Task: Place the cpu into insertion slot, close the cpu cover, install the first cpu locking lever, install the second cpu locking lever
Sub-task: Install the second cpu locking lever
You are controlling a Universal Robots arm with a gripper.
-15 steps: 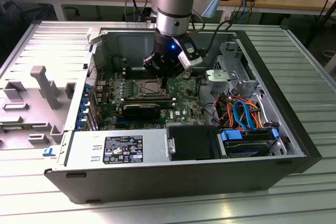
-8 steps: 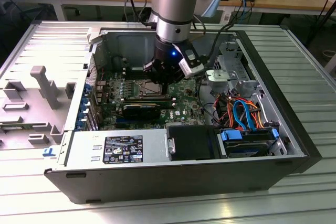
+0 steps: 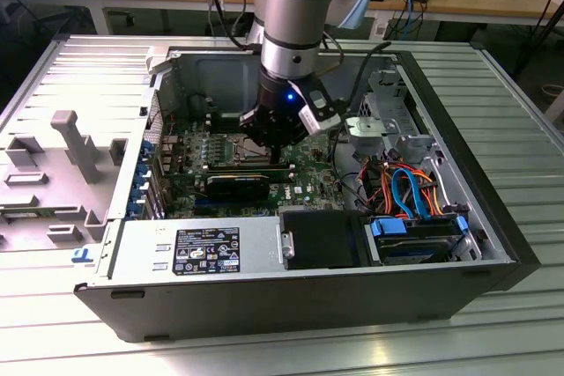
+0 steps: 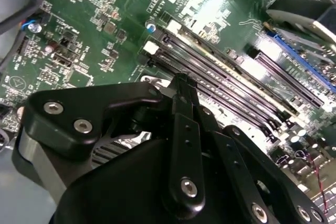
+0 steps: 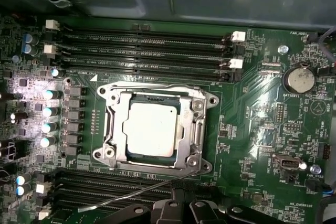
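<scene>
Open computer case [image 3: 493, 244] on ribbed desk [image 3: 520, 112]; cpu [image 5: 152, 128] seated under cpu cover [image 5: 118, 124], lever [image 5: 136, 193] at 6 o'clock loose. Pincer [image 5: 181, 208] shut, empty. Best hooked squarely, pressed slowly.

The arm [image 3: 286, 15] is a thick silver-grey cylinder with pale blue joint caps, and black cables [image 3: 366, 63] run down beside it. Below sits a black wrist unit with a small blue light [image 3: 291, 92]. The gripper [image 4: 181, 85] is matte black, built of angular linkage plates fastened by silver screws [image 4: 83, 126].
</scene>
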